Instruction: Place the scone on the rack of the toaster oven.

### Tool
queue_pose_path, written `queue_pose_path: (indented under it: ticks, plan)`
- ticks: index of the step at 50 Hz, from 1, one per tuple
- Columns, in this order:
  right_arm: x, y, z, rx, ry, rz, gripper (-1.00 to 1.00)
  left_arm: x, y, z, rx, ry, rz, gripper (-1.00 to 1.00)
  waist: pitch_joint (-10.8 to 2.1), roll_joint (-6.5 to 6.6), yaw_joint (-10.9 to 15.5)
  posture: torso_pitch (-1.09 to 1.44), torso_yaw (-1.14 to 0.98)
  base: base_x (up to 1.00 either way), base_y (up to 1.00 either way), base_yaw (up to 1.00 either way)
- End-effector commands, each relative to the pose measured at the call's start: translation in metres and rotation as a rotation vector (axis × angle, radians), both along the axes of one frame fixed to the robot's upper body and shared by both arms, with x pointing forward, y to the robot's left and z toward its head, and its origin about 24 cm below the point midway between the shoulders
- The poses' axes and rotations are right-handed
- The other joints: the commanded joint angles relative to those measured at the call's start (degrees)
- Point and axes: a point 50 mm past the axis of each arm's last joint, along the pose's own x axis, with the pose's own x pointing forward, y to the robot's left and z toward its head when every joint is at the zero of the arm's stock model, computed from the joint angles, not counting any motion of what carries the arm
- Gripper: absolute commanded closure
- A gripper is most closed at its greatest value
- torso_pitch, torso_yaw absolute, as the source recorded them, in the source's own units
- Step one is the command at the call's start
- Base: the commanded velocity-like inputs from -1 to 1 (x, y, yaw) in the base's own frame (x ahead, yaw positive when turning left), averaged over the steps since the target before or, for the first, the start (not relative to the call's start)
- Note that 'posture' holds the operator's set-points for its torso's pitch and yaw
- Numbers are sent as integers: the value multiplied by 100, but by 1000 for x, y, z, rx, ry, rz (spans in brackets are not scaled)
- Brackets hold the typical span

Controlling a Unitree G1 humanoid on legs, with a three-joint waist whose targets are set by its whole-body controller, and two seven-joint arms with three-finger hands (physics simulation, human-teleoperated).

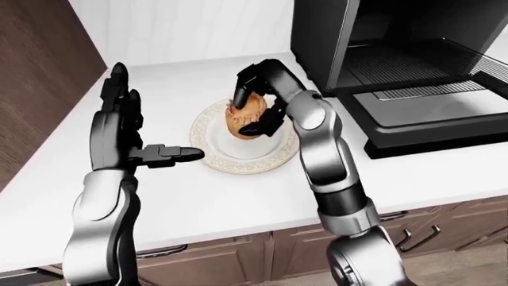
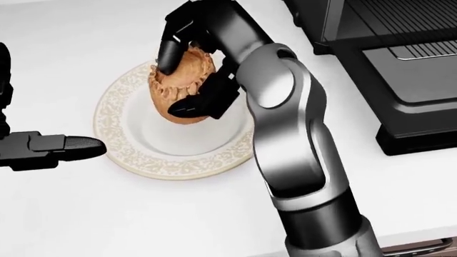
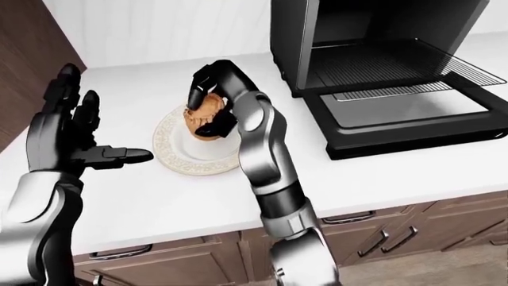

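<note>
The right hand (image 2: 191, 64) has its fingers clamped round the scone (image 2: 182, 85), just over the plate (image 2: 125, 144). Best bet: lift straight, then swing it level toward the rack (image 3: 389, 68) of the toaster oven (image 3: 373, 36). Left hand (image 3: 64, 134) is splayed, holding nothing. Can't tell whether the scone's underside has cleared the plate.

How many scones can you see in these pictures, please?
1. The scone is over the plate on the white counter, with the right hand closed round it. None shows elsewhere; the toaster oven interior is only partly visible.
</note>
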Motion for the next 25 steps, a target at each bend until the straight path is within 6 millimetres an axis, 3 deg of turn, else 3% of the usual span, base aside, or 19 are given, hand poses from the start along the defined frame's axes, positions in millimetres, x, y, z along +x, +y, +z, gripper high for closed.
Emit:
queue_pose_path:
  ticks: [1,9,17,25]
  plan:
    - [-8,-1,29,5,-104,3,73,-6,0,16,21,-85,4,-100,-156,30,-2,0,0,0,0,0]
    - [-29,-16,71,-4,-179,-37,74,-6,0,15,19,-83,4,-100,-126,18,3,0,0,0,0,0]
    - [-51,-52,115,-18,-262,-143,74,-7,1,16,14,-88,7,-100,-75,1,0,0,0,0,0,0]
    - [-69,-85,141,-14,-317,-246,74,-7,1,20,14,-94,4,-100,-56,-19,0,0,0,0,0,0]
